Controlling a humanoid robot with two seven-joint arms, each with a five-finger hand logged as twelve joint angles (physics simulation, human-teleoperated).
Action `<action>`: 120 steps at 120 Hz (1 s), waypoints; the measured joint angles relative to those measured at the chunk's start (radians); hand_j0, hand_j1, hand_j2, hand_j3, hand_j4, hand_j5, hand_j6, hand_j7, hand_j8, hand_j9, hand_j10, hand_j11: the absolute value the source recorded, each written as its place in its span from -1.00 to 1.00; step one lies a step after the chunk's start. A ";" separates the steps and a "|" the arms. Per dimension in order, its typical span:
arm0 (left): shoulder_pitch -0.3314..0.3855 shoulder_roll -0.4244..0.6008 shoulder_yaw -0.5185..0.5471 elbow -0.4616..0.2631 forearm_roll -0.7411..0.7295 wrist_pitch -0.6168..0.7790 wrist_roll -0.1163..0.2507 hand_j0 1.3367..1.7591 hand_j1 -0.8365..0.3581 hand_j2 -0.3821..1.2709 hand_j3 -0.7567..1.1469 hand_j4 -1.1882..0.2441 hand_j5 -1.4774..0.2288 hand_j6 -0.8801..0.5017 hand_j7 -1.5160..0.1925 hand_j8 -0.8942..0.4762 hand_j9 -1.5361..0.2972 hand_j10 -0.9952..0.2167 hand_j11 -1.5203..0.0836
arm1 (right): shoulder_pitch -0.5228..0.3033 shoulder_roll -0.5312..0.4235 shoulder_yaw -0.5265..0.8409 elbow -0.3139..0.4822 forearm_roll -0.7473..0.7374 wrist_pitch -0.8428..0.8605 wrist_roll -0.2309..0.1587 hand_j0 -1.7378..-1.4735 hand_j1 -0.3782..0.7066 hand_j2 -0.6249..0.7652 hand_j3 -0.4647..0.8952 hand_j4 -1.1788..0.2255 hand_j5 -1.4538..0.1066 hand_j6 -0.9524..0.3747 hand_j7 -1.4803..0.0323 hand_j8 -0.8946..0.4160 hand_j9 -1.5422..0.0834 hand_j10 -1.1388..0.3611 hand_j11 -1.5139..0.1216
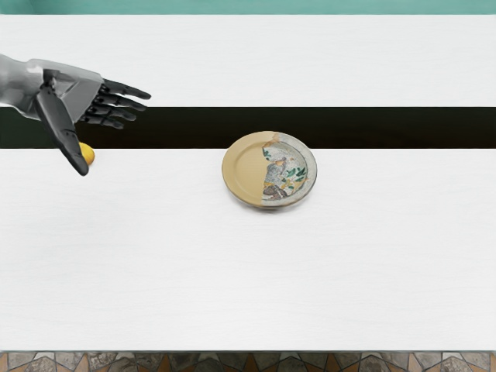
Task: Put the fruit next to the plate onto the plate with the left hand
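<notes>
A small yellow fruit lies on the white table at the far left, mostly hidden behind my left hand's thumb. My left hand comes in from the left edge and hovers just above the fruit, its dark fingers spread and pointing right, holding nothing. The thumb hangs down in front of the fruit. A round tan plate with a painted bird and leaf pattern sits near the table's middle, well to the right of the fruit. The right arm does not show.
A dark gap runs across between the far white surface and the near table. The table's front edge lies near the bottom, with patterned floor below it.
</notes>
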 joint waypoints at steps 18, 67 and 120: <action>0.001 -0.004 0.000 0.002 0.005 0.000 0.000 0.52 0.98 -0.54 -0.20 0.66 0.73 0.27 0.77 0.30 0.68 0.64 0.90 | 0.000 0.000 0.001 0.003 0.001 -0.001 0.000 -0.40 -0.92 -0.10 -0.32 0.66 0.84 0.42 0.94 0.35 0.88 0.50 0.83; 0.011 -0.007 0.004 0.035 0.013 0.000 0.000 0.52 0.98 -0.54 -0.20 0.66 0.73 0.27 0.77 0.30 0.68 0.64 0.90 | -0.001 0.000 0.002 0.001 0.001 -0.001 0.000 -0.40 -0.92 -0.10 -0.32 0.66 0.84 0.42 0.94 0.35 0.88 0.50 0.83; -0.690 -0.509 1.046 0.112 -0.332 0.001 0.000 0.52 0.98 -0.54 -0.20 0.66 0.73 0.27 0.77 0.30 0.68 0.64 0.90 | -0.001 0.000 0.002 0.001 0.001 -0.001 0.000 -0.40 -0.92 -0.10 -0.32 0.66 0.84 0.42 0.94 0.35 0.88 0.50 0.83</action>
